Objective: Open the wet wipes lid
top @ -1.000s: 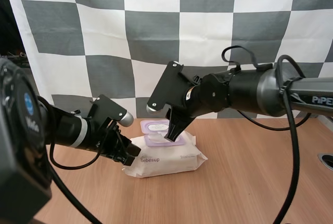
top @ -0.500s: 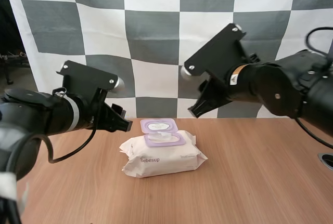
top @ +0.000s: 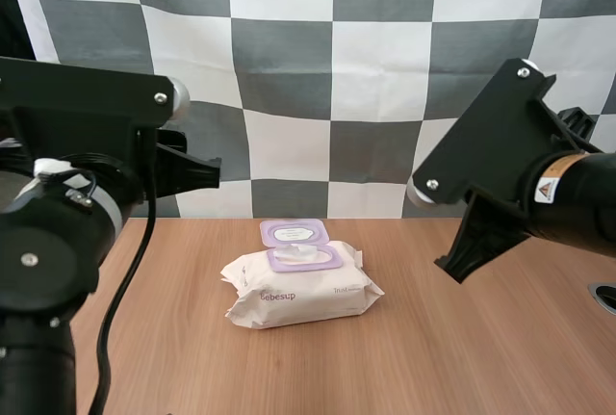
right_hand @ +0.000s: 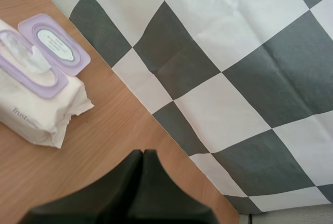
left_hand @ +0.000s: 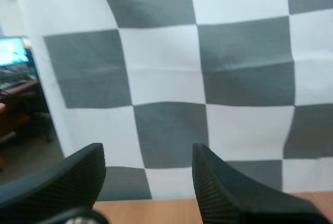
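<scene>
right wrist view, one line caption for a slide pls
Right gripper shut, apart from the wipes pack on the table, its purple lid flipped open.

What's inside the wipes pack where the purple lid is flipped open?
A white wipe pokes up through the opening of the pack, in front of the purple lid. Anything deeper is covered by the wrapper.

The front of the pack of wet wipes point(top: 298, 290) reads "bebesup" in small grey letters, seen from the high view. A fainter word to the right of it is too pale for me to read. The open lid point(top: 295, 233) carries an oval label point(top: 293, 232) whose print I cannot make out. My right arm point(top: 568, 208) bears an orange sticker point(top: 551, 185) with a warning triangle.
</scene>
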Tool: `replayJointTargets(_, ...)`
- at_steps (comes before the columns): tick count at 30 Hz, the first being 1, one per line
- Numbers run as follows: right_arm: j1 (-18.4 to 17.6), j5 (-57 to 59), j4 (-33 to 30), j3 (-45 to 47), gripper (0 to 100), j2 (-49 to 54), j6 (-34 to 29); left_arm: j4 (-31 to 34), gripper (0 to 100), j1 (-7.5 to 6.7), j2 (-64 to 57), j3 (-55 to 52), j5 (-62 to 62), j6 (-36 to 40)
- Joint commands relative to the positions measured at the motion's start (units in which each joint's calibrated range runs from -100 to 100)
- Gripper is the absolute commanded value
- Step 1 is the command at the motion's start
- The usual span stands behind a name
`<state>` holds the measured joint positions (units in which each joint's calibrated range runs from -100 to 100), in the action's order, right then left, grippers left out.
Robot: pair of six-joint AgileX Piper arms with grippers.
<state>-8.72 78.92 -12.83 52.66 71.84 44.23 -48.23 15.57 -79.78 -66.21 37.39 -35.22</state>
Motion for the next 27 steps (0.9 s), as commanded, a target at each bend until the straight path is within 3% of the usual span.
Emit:
replayJointTargets(1, 0.0, 0.7, 2.7, 0.0, 0, 5.3, 1.3, 16.4, 83, 0.05, -7.0, -0.4, -3.5, 34.6)
replayJointTargets(5, 1.2, -5.0, 14.0, 0.7, 0, 14.9, 2.6, 26.3, 83, 0.05, -7.0, -2.1, 1.5, 37.3)
replayJointTargets(8, 3.5, -15.2, 23.5, 5.4, 0, 24.0, 6.6, 28.8, 83, 0.05, -6.9, -3.9, 3.5, 36.9)
replayJointTargets(11, 4.8, -22.2, 32.1, 12.9, 0, 28.2, 9.6, 28.8, 83, 0.05, -6.6, -4.5, 3.7, 28.3)
replayJointTargets(15, 4.9, -27.0, 32.9, 21.8, 0, 26.9, 11.8, 28.7, 83, -0.02, -5.2, -7.1, 3.4, 17.8)
replayJointTargets(18, 4.9, -36.0, 34.1, 28.5, 0, 27.1, 17.4, 28.4, 83, -0.02, -2.9, -10.2, 3.2, 16.8)
replayJointTargets(21, 4.9, -49.7, 39.3, 35.2, 26, 27.1, 14.9, 26.6, 83, -0.80, -2.4, -17.2, -2.1, 16.7)
replayJointTargets(23, 4.9, -53.2, 41.5, 37.9, 41, 27.1, 13.1, 26.5, 83, -2.69, -2.8, -23.2, -9.2, 16.7)
replayJointTargets(25, 5.0, -53.2, 41.7, 39.7, 49, 27.1, 12.0, 26.2, 83, -4.56, -3.9, -27.7, -18.2, 16.3)
replayJointTargets(27, 5.0, -53.2, 41.7, 41.3, 49, 27.1, 11.9, 26.2, 83, -6.10, -5.1, -30.9, -23.4, 16.4)
